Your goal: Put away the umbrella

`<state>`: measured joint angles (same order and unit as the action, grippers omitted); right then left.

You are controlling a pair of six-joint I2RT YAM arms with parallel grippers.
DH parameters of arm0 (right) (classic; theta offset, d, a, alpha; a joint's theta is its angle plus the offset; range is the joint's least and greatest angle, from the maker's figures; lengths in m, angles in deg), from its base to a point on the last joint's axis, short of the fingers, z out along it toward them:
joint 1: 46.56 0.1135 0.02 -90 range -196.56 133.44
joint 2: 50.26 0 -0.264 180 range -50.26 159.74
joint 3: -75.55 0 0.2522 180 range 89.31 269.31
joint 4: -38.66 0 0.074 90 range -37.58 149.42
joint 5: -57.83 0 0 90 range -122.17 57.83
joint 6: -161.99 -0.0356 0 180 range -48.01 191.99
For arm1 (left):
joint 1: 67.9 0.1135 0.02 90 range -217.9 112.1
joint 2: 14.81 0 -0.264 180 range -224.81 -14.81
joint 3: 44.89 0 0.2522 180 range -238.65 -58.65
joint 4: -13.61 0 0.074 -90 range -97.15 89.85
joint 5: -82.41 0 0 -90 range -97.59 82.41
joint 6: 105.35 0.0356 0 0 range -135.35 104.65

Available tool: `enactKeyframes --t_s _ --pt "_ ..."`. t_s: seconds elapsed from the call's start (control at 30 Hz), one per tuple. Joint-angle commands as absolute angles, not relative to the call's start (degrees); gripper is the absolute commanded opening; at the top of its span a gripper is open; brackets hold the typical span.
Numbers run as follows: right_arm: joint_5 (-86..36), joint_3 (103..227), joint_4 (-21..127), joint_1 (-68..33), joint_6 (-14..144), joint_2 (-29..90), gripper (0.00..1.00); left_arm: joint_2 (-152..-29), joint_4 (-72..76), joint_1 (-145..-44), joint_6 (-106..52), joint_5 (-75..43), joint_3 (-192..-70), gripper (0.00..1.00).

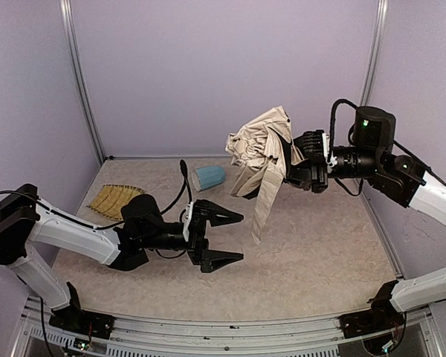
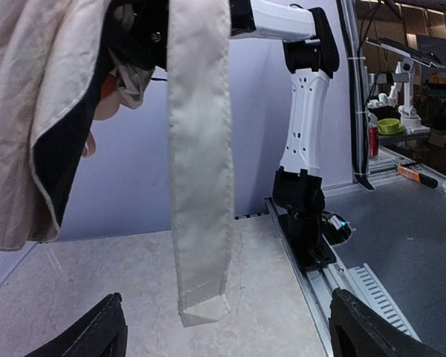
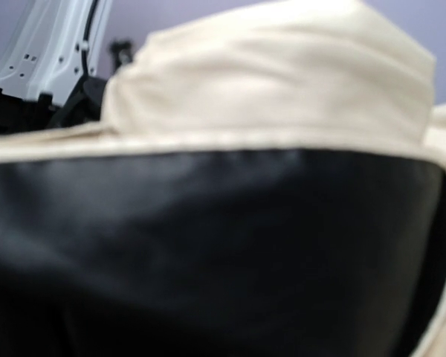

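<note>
Right pincer point(image 1: 296, 162) grips the umbrella point(image 1: 256, 145) aloft — left pincer point(image 1: 224, 238), below the umbrella, gapes wide, holding nothing.

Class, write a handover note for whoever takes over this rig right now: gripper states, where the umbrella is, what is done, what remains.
Left gripper: open, empty, well above the table, facing the strap.
Right gripper: shut on the umbrella, held in the air.
Done: umbrella is up off the table, fabric loosely bunched.
To do: strap hangs loose and unfastened; umbrella not yet put away.
</note>
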<state>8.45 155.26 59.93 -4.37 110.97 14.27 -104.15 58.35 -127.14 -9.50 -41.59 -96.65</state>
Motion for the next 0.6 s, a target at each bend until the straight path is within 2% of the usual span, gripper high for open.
enactKeyframes --t_s 0.0,0.1,0.37,0.47,0.57 --pt "8.9 157.5 58.2 -4.8 111.6 13.5 0.0 -110.4 75.8 -127.2 -13.7 -38.3 -98.9 0.92" --pt "8.6 157.5 58.3 -4.8 111.8 13.5 0.0 -114.1 79.4 -127.2 -15.8 -42.5 -101.1 0.92" --pt "7.6 156.7 57.9 -4.8 111.9 13.0 0.0 -118.4 77.7 -128.0 -16.2 -47.5 -104.8 0.76" --pt "6.7 157.0 58.0 -4.9 111.7 13.4 0.0 -119.2 75.2 -128.6 -16.1 -50.8 -106.8 0.64" --pt "6.0 157.0 58.1 -4.8 111.6 13.6 0.0 -119.1 74.2 -128.9 -16.1 -53.3 -107.2 0.39"
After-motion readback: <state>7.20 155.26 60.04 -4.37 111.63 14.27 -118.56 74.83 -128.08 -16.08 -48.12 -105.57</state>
